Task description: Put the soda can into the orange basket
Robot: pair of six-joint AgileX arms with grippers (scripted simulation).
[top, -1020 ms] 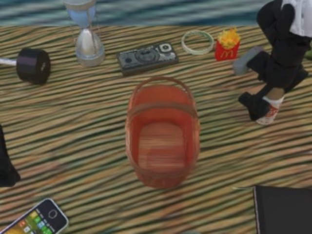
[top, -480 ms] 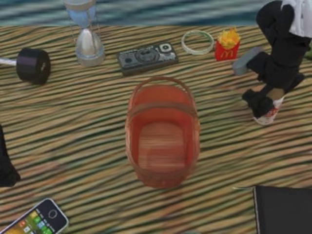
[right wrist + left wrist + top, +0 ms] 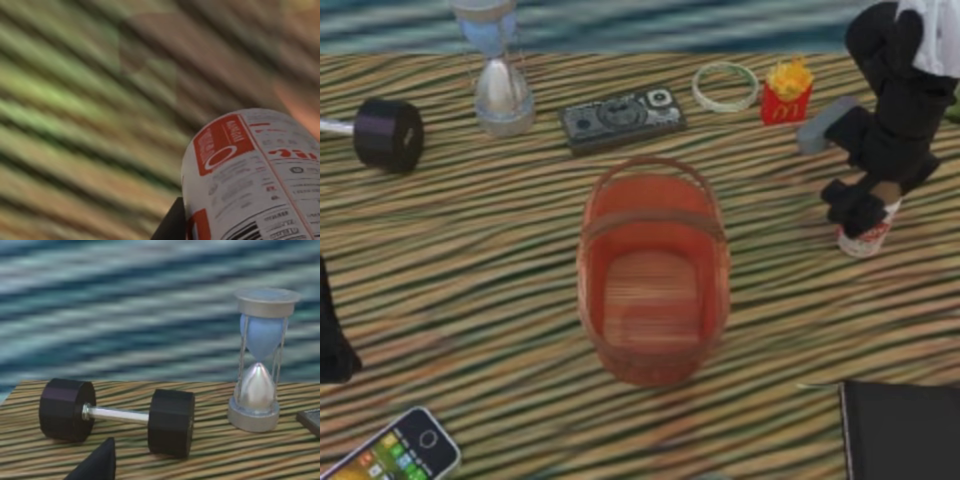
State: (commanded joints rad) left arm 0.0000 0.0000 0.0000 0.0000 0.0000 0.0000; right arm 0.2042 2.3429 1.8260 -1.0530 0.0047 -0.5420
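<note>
Phone lay at the near left corner of the tabletop, a black notebook-like slab at the near right corner. The left hand sat parked at the left edge; whether its fingers were apart or together could not be told. One dark fingertip showed in the left wrist view, well short of the dumbbell.

The orange basket stood mid-tabletop, long axis running near to far, hoop handle arched across its far half, nothing inside.

Right of the basket and well apart from it, the soda can stood near the right edge, seemingly upright. The right hand was down over its top, fingers at the can's upper sides; a closed grip on it could not be confirmed. In the right wrist view the can's white wall with red label filled the lower right of the frame, one dark finger touching its side.

Along the far edge, left to right: dumbbell, hourglass, a flat grey camera, a pale ring, the red fries box.
</note>
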